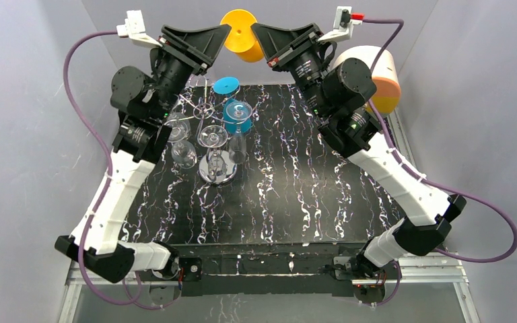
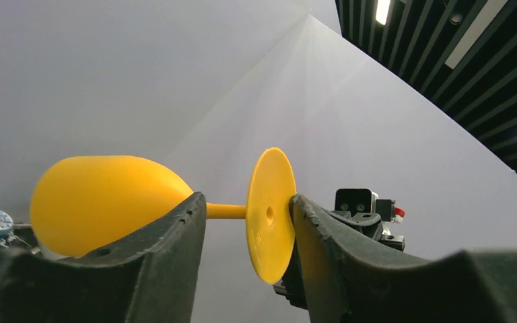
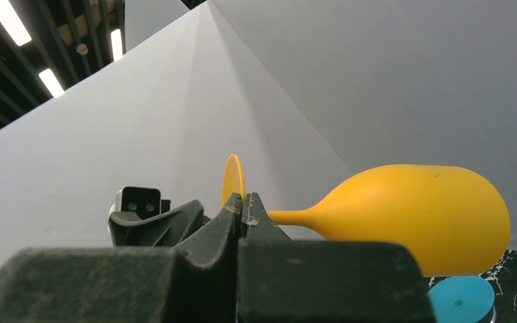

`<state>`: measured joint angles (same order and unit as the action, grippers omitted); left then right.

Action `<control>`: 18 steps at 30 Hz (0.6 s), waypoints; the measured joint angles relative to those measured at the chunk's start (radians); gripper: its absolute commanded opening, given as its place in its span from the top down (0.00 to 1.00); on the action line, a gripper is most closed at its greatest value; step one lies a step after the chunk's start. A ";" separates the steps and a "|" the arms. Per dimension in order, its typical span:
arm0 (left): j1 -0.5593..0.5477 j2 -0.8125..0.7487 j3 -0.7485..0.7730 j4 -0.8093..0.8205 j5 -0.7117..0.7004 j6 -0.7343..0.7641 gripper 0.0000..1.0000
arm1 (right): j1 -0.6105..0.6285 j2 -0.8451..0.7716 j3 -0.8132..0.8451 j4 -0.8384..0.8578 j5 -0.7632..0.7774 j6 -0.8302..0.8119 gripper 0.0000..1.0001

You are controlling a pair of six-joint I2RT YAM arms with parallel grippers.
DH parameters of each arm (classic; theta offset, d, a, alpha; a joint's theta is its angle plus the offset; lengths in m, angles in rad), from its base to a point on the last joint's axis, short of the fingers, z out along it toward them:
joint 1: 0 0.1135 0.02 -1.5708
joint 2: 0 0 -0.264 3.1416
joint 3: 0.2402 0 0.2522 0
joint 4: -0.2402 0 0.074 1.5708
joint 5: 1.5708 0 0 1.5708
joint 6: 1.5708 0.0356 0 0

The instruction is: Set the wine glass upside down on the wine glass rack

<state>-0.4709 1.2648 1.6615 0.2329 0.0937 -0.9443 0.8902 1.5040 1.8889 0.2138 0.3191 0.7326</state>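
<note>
Top external view: a yellow plastic wine glass is held level above the far edge, foot rim clamped in the right claw, left claw spread about its foot; the silver wire wine glass rack is set below, nearer, leftward.

Wine glass is solid yellow-orange, no pattern at all. Table is black with streaky white marble veins. Wine glass rack looks shiny silver, I think. Blue glass is bright turquoise-ish. Walls are plain grey.
</note>
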 measured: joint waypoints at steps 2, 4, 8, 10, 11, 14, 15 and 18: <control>0.000 0.026 0.020 -0.010 0.010 -0.027 0.68 | 0.000 0.000 -0.003 -0.003 -0.013 -0.015 0.99; 0.000 0.040 0.021 -0.021 0.021 -0.048 0.78 | 0.000 0.000 -0.002 -0.006 -0.031 -0.032 0.99; -0.001 0.039 0.021 -0.027 0.030 -0.066 0.91 | -0.002 0.000 -0.002 -0.020 -0.044 -0.053 0.99; -0.001 0.035 0.021 -0.031 0.032 -0.068 1.00 | -0.003 0.000 -0.002 -0.024 -0.047 -0.060 0.99; -0.001 0.032 0.021 -0.031 0.033 -0.068 1.00 | -0.004 0.000 -0.002 -0.027 -0.046 -0.061 0.99; -0.001 0.023 0.021 -0.029 0.034 -0.063 1.00 | -0.006 0.000 -0.003 -0.034 -0.051 -0.061 0.94; -0.002 0.021 0.021 -0.028 0.034 -0.061 1.00 | -0.006 0.000 -0.003 -0.032 -0.050 -0.062 0.86; -0.003 0.021 0.021 -0.023 0.034 -0.051 1.00 | -0.006 0.000 -0.007 -0.030 -0.041 -0.070 0.62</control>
<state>-0.4736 1.2854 1.6821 0.2100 0.1280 -0.9951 0.8841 1.5036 1.8820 0.1841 0.2783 0.6628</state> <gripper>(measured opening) 0.018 0.198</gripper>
